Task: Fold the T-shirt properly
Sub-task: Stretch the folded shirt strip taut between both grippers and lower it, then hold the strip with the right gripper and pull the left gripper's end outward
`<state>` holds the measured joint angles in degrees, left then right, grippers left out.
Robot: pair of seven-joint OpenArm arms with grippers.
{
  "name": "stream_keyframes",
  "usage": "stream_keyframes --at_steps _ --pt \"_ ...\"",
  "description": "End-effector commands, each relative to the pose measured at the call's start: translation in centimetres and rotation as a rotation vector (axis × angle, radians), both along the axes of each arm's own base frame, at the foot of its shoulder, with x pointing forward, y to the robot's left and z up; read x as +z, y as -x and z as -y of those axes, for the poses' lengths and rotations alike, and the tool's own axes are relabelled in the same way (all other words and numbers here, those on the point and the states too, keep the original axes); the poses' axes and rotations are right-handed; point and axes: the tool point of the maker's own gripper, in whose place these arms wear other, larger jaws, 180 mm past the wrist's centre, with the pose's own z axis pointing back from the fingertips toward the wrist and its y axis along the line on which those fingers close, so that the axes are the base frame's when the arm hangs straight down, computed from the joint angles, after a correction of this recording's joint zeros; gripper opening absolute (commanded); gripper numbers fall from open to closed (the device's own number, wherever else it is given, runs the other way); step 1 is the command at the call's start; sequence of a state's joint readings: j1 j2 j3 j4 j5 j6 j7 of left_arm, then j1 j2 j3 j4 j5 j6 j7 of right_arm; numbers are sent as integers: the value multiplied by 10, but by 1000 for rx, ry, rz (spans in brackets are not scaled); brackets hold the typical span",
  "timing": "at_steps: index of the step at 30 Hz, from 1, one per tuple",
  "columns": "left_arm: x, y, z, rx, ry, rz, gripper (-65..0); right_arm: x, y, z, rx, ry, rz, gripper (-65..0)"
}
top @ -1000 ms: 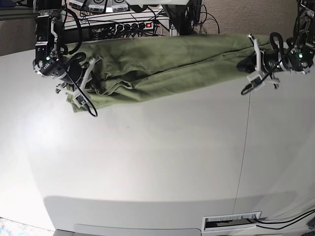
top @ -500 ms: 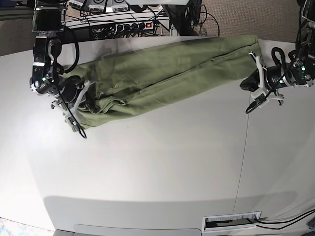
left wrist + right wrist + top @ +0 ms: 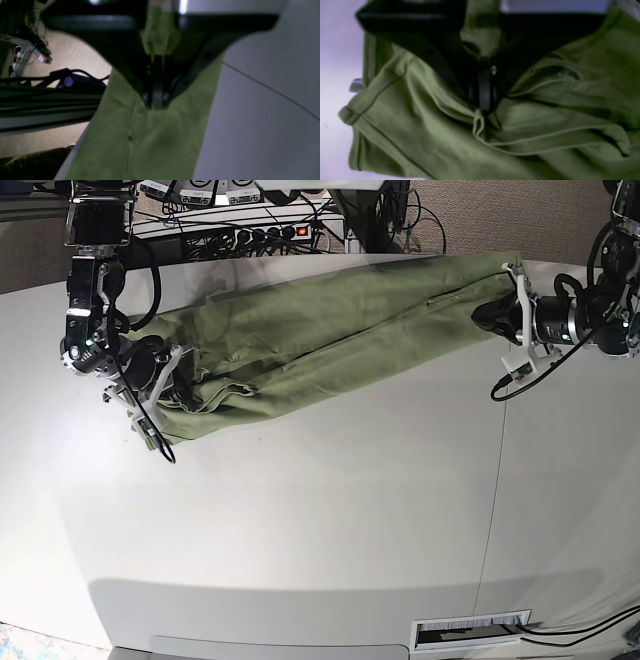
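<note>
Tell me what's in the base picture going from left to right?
Right gripper → T-shirt → left gripper.

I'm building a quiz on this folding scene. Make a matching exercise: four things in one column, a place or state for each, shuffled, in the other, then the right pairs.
Things:
1. T-shirt
2. left gripper
3. right gripper
4. power strip

Places or states:
A. off the table, behind its far edge, among cables
B. shut on the bunched end with stitched hems
C. stretched in a long band across the table's far side
D. shut above the flatter end, near the table seam

Pairs: 1-C, 2-D, 3-B, 4-A
</note>
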<state>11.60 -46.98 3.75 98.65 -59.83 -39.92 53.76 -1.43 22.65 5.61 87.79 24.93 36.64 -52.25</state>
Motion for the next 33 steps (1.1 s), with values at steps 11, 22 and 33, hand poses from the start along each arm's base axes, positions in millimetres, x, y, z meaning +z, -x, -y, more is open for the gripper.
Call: stream_keyframes --at_steps 11,22,33 --pt "-16 8 -15 4 -78 96 -650 8 -5 3 -5 -1 15 -650" --pt "-43 -12 -52 145 -111 163 -650 12 -9 2 -5 -14 42 -650" --pt "-46 -66 -36 183 -100 251 -650 28 -28 3 -4 -2 135 -650"
